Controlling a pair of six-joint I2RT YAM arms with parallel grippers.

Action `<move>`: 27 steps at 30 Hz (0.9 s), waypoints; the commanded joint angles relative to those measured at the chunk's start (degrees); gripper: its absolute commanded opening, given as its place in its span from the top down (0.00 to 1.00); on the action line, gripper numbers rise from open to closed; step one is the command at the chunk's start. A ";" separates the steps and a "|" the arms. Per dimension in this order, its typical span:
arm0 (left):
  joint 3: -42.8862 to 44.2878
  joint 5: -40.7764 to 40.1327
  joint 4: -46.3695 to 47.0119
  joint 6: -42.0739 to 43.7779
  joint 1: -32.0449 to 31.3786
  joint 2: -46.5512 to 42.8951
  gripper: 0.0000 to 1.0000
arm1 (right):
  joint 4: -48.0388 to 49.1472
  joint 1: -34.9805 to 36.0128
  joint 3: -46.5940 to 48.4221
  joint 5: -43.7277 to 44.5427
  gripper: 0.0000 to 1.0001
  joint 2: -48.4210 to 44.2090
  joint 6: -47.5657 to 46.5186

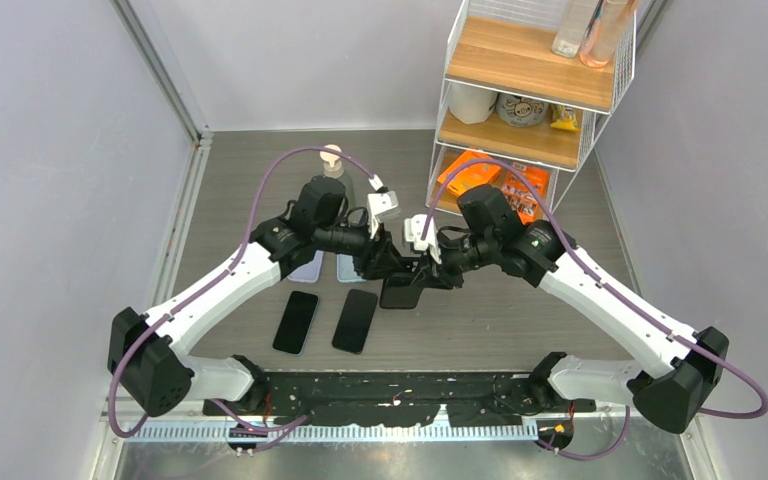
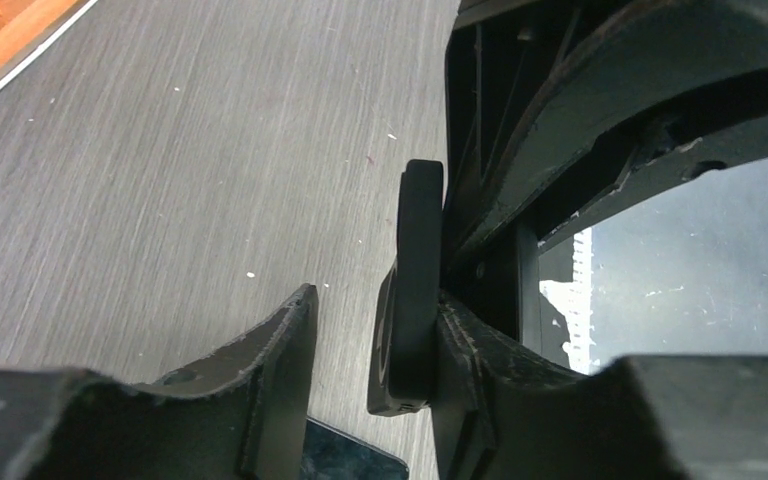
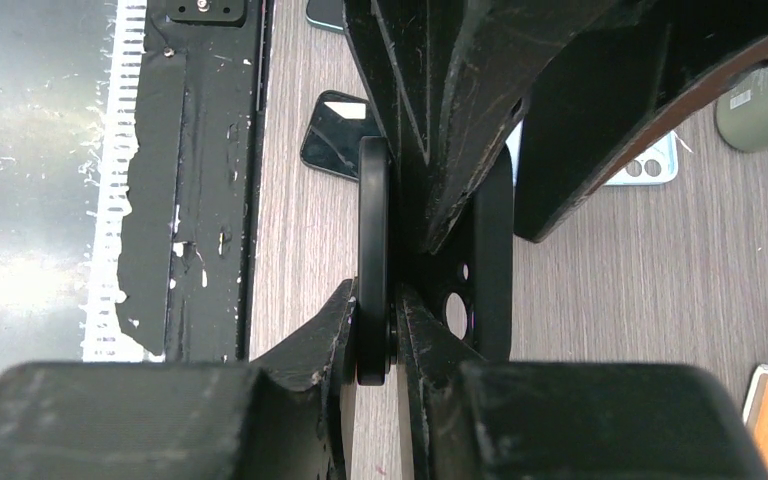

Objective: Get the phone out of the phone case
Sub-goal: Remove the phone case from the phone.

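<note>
In the top view both grippers meet over the table's middle around a black phone and case (image 1: 401, 292), held off the wood. In the right wrist view my right gripper (image 3: 375, 300) is shut on the thin black phone (image 3: 373, 230), seen edge-on. The black case (image 3: 492, 270), with camera holes, stands just to the right of that phone, behind my right finger. In the left wrist view my left gripper (image 2: 375, 300) is open. The case edge (image 2: 418, 290) leans on its right finger, and the left finger (image 2: 285, 350) stands apart from it.
Two dark phones (image 1: 296, 322) (image 1: 355, 320) lie on the table near the arms, and two pale ones (image 1: 310, 268) lie under the left arm. A bottle (image 1: 332, 165) stands behind. A wire shelf (image 1: 530, 90) fills the back right. A black mat (image 1: 390, 395) runs along the near edge.
</note>
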 commanded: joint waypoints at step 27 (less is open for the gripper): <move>0.83 -5.18 -2.44 1.32 1.08 1.10 1.00 | 7.33 0.05 0.58 -5.05 0.95 -5.26 -1.34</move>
